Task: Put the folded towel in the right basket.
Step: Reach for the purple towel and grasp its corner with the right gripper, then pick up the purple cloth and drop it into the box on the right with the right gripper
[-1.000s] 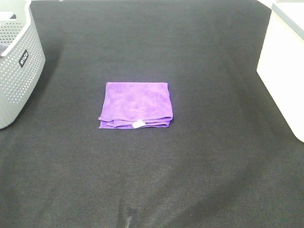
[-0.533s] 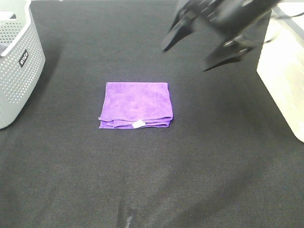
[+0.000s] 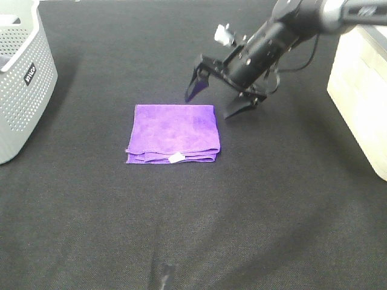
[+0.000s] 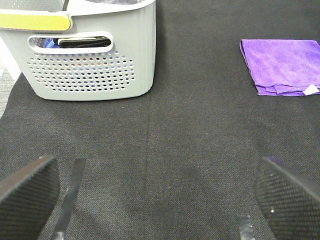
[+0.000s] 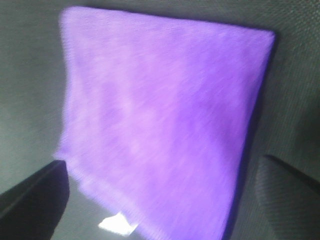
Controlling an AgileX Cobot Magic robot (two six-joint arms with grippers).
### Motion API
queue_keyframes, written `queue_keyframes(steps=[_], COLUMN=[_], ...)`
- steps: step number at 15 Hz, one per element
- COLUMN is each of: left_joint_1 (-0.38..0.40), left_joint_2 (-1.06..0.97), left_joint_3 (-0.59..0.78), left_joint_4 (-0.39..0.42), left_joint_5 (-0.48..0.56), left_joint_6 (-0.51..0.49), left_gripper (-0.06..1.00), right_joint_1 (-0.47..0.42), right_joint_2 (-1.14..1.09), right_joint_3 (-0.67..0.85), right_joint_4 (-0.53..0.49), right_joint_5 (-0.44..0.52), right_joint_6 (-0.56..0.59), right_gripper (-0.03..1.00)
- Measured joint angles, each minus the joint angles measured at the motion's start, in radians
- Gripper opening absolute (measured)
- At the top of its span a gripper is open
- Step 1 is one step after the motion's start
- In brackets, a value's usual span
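I have the folded purple towel (image 3: 174, 130) lying flat on the black bench (image 3: 272, 199), near the middle, with its small white tag (image 3: 176, 157) on the edge nearest the camera. It is in neither basket. From the high camera, the grey perforated basket (image 3: 24, 90) stands well to the left of the towel and the white basket (image 3: 360, 96) well to the right of it, both apart from the cloth.

The right fingers (image 3: 193, 87) are spread wide and hold nothing. They hang over the towel's far edge, toward its far right corner, one tip by the edge and the other just off the corner. Neither tip touches the cloth. On the right wrist camera the towel fills most of the blurred picture between the two dark tips.

The left fingers (image 4: 30, 187) are also wide apart and empty, over bare bench, well away from the towel and nearer the grey basket.
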Motion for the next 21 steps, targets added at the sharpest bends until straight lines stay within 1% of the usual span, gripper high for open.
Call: queue_keyframes(steps=[1,2,4,8,10,11,13,14,15,16,17,18,20,21], left_joint_1=[0.0,0.0,0.0,0.0,0.0,0.0,0.0,0.0,0.0,0.0,0.0,0.0,0.0,0.0], left_joint_2=[0.0,0.0,0.0,0.0,0.0,0.0,0.0,0.0,0.0,0.0,0.0,0.0,0.0,0.0], left_joint_3=[0.0,0.0,0.0,0.0,0.0,0.0,0.0,0.0,0.0,0.0,0.0,0.0,0.0,0.0], left_joint_4=[0.0,0.0,0.0,0.0,0.0,0.0,0.0,0.0,0.0,0.0,0.0,0.0,0.0,0.0], left_joint_5=[0.0,0.0,0.0,0.0,0.0,0.0,0.0,0.0,0.0,0.0,0.0,0.0,0.0,0.0], left_joint_6=[0.0,0.0,0.0,0.0,0.0,0.0,0.0,0.0,0.0,0.0,0.0,0.0,0.0,0.0], left_gripper=[0.99,0.99,0.99,0.99,0.99,0.99,0.99,0.99,0.99,0.99,0.99,0.99,0.99,0.99], right_joint_1=[0.0,0.0,-0.001,0.005,0.036,0.065,0.117,0.13,0.134,0.134,0.136,0.136,0.141,0.141], right_joint_2=[0.038,0.038,0.062,0.079,0.094,0.104,0.123,0.13,0.137,0.141,0.137,0.137,0.103,0.072], right_joint_3=[-0.016,-0.016,-0.024,-0.035,-0.045,-0.05,-0.054,-0.054,-0.054,-0.054,-0.054,-0.054,-0.041,-0.031], right_joint_4=[-0.018,-0.018,-0.051,-0.051,-0.053,-0.042,-0.013,-0.006,-0.003,-0.011,-0.026,-0.026,-0.08,-0.117], right_joint_5=[0.0,0.0,0.0,0.016,0.012,0.002,-0.021,-0.032,-0.041,-0.046,-0.049,-0.049,-0.054,-0.033], right_joint_6=[0.014,0.014,0.039,0.047,0.047,0.047,0.046,0.046,0.047,0.047,0.047,0.047,0.047,0.047], right_gripper=[0.96,0.96,0.96,0.95,0.93,0.9,0.78,0.67,0.41,0.21,0.12,0.12,0.12,0.12])
